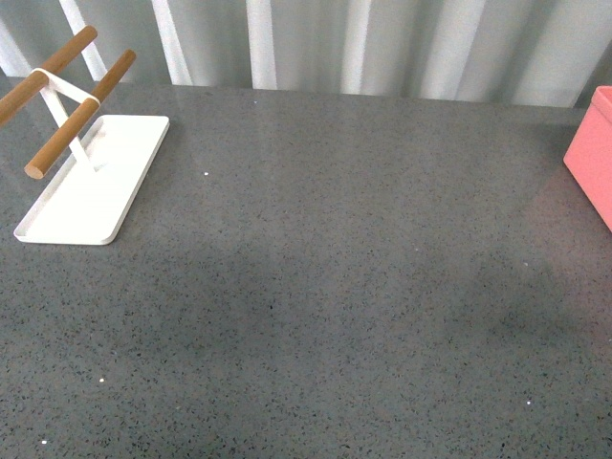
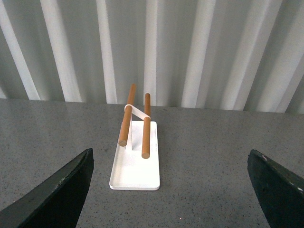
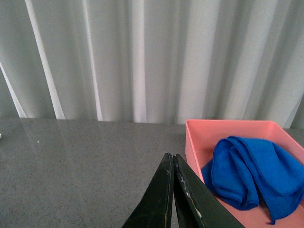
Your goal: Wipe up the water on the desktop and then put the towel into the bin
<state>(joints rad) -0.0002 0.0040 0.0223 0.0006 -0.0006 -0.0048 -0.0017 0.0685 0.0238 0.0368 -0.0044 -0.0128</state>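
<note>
The blue towel (image 3: 249,171) lies bunched inside the salmon-pink bin (image 3: 192,142), which stands on the dark grey speckled desktop (image 3: 80,166). In the right wrist view my right gripper (image 3: 171,156) is shut with nothing between its fingers, its tips just outside the bin's near wall. The front view shows only a corner of the bin (image 1: 591,153) at the right edge of the desktop (image 1: 316,287), with neither arm in it. My left gripper (image 2: 171,164) is open over the desktop (image 2: 209,166), empty, its dark fingers (image 2: 59,190) spread wide. No water shows on the surface.
A white rectangular tray (image 1: 91,182) carrying two wooden bars (image 1: 81,115) on a white stand sits at the desktop's back left; it also lies ahead of the left gripper as the tray (image 2: 135,171). A grey and white curtain (image 1: 363,43) hangs behind the desk.
</note>
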